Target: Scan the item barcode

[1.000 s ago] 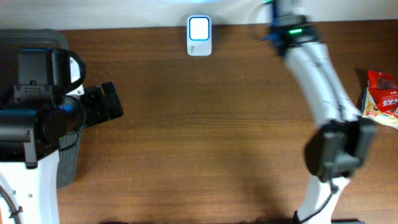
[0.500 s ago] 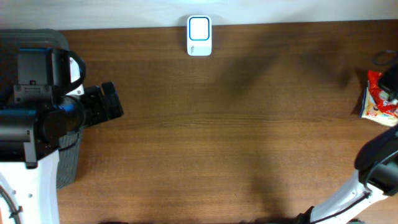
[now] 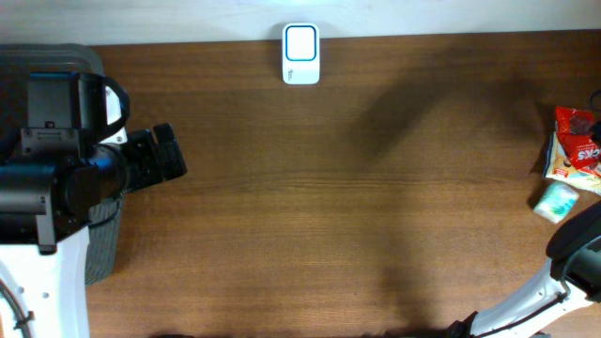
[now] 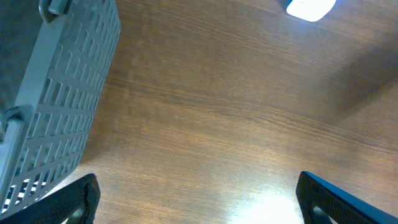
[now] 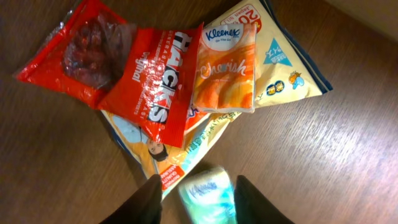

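Right wrist view: right tool (image 5: 198,184), jaws parted, straddles green packet (image 5: 208,196) beside snack pile (image 5: 149,93), evidently having just released it.

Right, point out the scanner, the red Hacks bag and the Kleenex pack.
scanner (image 3: 300,47), overhead view, its lit screen.
red Hacks bag (image 5: 149,81), right wrist view, red middle.
Kleenex pack (image 5: 224,68), right wrist view, orange front.

Reading "HACKS" in white capitals, with a smaller "original" alongside, on the red bag (image 5: 149,93) at centre left of the right wrist view. Showing "Kleenex" in blue on the orange tissue pack (image 5: 225,68) just right of it. Showing a partial "20" at the top edge, on the pale yellow packet (image 5: 292,68). Blurring past reading on the small green pack (image 5: 208,196) at bottom centre.
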Controlling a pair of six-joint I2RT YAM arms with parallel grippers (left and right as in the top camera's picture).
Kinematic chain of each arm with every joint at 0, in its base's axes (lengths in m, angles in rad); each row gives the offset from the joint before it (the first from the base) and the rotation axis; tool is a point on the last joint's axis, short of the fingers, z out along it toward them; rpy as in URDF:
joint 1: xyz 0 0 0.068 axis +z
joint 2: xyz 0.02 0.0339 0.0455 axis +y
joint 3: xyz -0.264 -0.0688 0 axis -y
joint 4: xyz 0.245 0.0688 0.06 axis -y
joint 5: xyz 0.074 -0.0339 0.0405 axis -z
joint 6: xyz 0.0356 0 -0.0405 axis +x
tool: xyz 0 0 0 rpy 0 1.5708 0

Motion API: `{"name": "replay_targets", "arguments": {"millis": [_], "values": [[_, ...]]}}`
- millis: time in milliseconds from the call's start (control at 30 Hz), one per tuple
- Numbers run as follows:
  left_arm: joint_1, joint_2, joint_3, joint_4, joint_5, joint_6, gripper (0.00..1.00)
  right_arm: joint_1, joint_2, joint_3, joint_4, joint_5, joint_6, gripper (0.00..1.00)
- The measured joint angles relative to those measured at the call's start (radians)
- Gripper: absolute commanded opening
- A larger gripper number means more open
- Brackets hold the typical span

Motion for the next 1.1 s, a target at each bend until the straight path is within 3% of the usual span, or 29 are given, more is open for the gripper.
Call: {"name": "replay_targets", "arguments": {"millis": [267,467,500,533,800,1100], "values": [[0.0,0.0,0.0,0.0,0.0,0.0,0.99,0.0,-0.012,0.0,-0.105,-0.129,0.003,0.43],[0.0,0.0,0.0,0.0,0.0,0.0,0.99,0.0,-0.188,-0.002,-0.244,-0.307,0.002,0.45],[0.0,0.0,0.0,0.0,0.0,0.0,0.99,0.003,-0.26,-0.002,-0.287,-0.355,0.002,0.6],[0.0,0.0,0.0,0.0,0.0,0.0,0.99,0.004,-0.302,-0.002,-0.313,-0.38,0.002,1.0],[0.0,0.0,0.0,0.001,0.0,0.0,0.99,0.197,-0.592,-0.08,-0.385,-0.441,-0.092,0.98],[0.0,0.0,0.0,0.001,0.0,0.0,0.99,0.419,-1.133,-0.497,-0.284,-0.399,-0.113,0.99]]}}
